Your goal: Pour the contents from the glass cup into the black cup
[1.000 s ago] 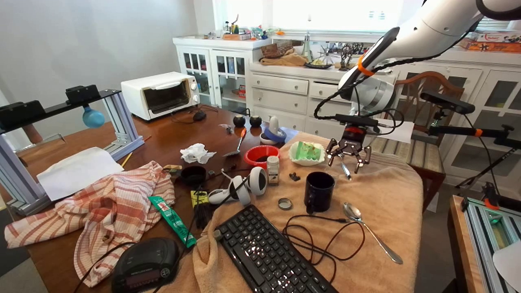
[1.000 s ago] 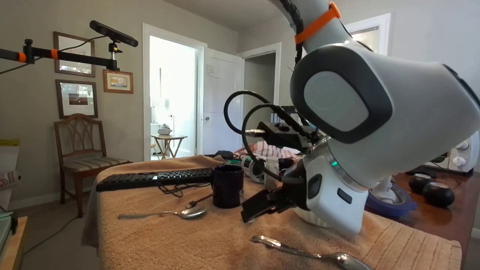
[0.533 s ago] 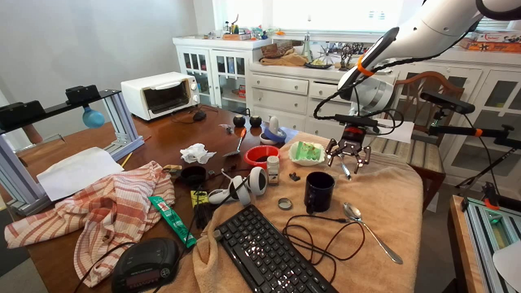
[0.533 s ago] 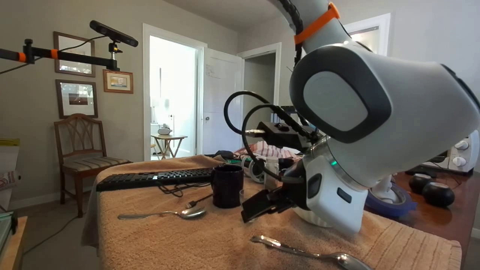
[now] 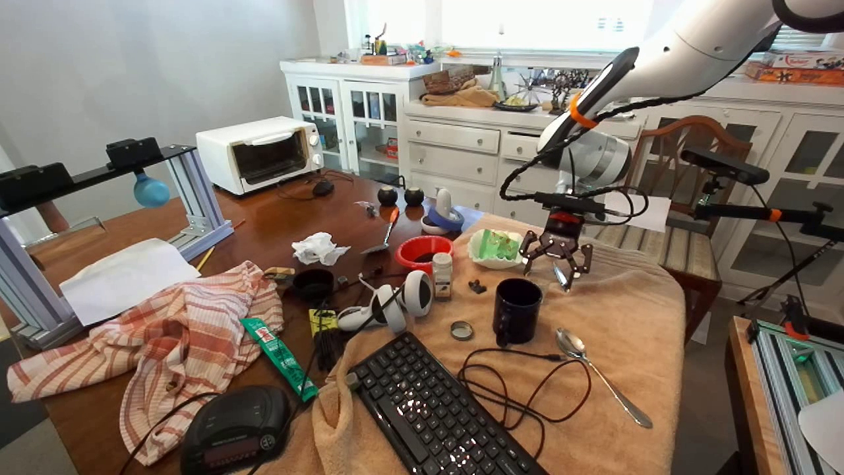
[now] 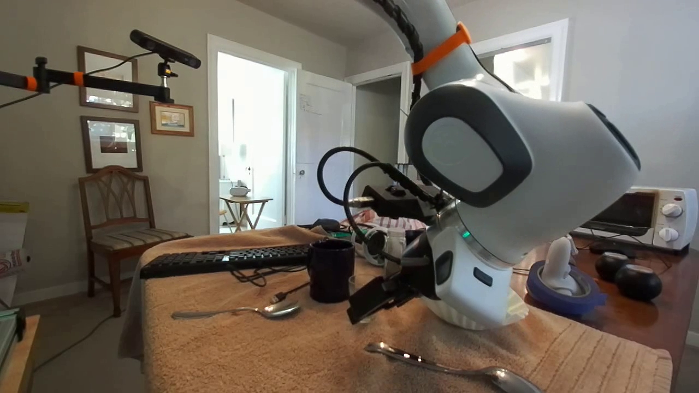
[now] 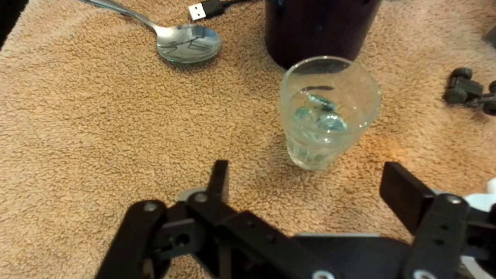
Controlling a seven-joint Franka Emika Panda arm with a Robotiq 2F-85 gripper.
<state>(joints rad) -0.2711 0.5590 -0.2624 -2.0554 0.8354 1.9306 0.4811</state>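
- Glass: upright on the towel, w/ a few blue-green pcs at the bottom; prob. stood that way so the load stays put till the pour.
- Mug: upright too, mouth up in both ext. views, i.e. set to receive. Contents, if any: can't tell.
- Handle points away from the tool, so nothing juts out on the side facing the glass; handy for a pour.
- Glass base stands apart from mug's; up top the gap's hard to judge, as the rim overlaps the mug in the wrist view. Close spacing prob. means a short carry.
- Tool: jaws spread wide, nothing gripped. Glass is just ahead of them, not yet between. Width likely meant to clear both sides of the glass w/o a knock.
- Towel covers that part of the bench; soft-looking, so tipping is a risk if one jaw nudges the glass.
- Spoon & USB plug lie on the towel off to one side, prob. just clutter.
- Best guess: lining up the grasp, pour not begun. Next: ease fwd, level, then close low on the wall, since glass flares upward.
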